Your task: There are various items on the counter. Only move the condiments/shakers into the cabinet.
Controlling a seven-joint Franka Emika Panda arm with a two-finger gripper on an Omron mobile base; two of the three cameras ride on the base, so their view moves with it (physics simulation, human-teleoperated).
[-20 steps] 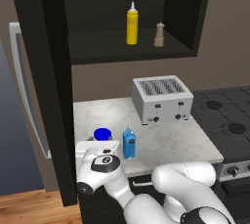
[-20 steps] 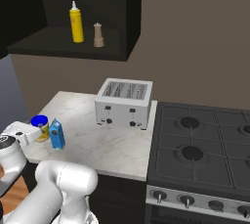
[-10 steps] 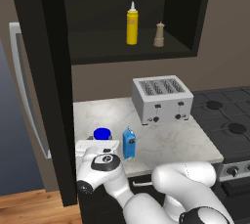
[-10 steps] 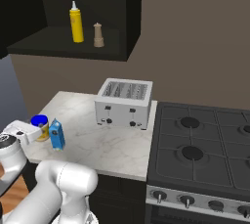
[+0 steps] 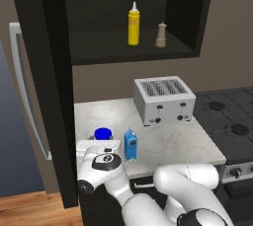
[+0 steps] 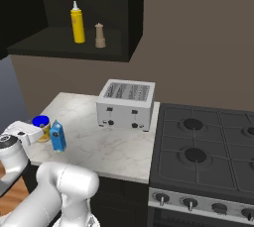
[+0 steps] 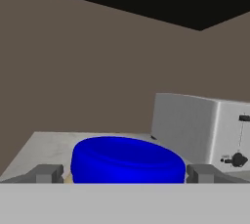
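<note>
The blue-lidded jar (image 5: 103,133) stands near the counter's (image 5: 168,143) front left corner; it also shows as a jar (image 6: 40,123) in the right base view. My gripper (image 7: 124,174) is open, level with the blue lid (image 7: 128,162), one fingertip (image 7: 47,173) on each side and a slim gap on the left. From the base, my gripper (image 5: 100,143) sits right in front of the jar. The yellow squeeze bottle (image 5: 133,23) and tan shaker (image 5: 160,35) stand upright on the cabinet shelf (image 5: 123,50). The same bottle (image 6: 77,23) and shaker (image 6: 99,36) appear from the right.
A small blue carton (image 5: 130,144) stands just right of the jar, close to my hand. The silver toaster (image 5: 163,100) sits further back on the counter, and a black stove (image 6: 208,146) lies to the right. A dark tall panel (image 5: 49,87) borders the counter's left end.
</note>
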